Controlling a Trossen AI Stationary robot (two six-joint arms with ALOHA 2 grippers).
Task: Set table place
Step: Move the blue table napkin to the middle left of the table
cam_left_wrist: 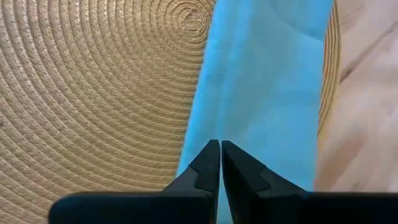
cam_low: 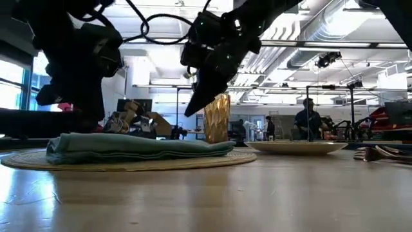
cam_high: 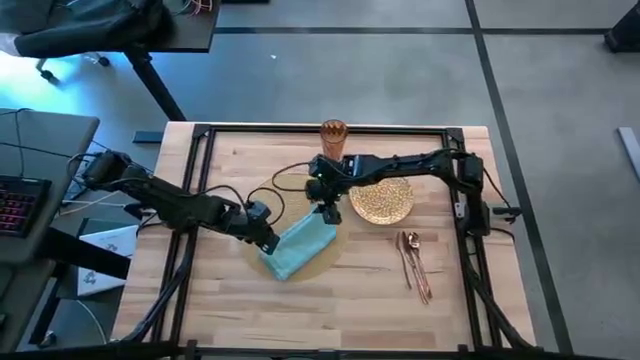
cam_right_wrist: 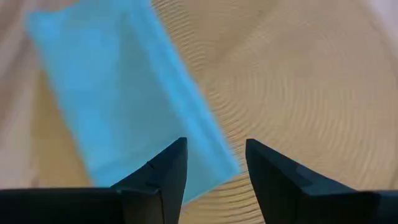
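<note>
On the table a teal napkin lies folded across a round woven placemat. In the low view the napkin rests flat on the mat. My left gripper is shut at the napkin's left end; in its wrist view the tips point at the napkin's long edge. My right gripper is open and hangs clear above the napkin's far right corner, as the low view shows. My left gripper's shut fingers stand over the napkin's long edge, coming from the table's left. I cannot tell whether they touch the cloth.
A glittery gold plate sits right of the mat, and an amber cup stands at the far edge. Copper and silver cutlery lies to the right, toward the near side. The black rail frame runs around the tabletop.
</note>
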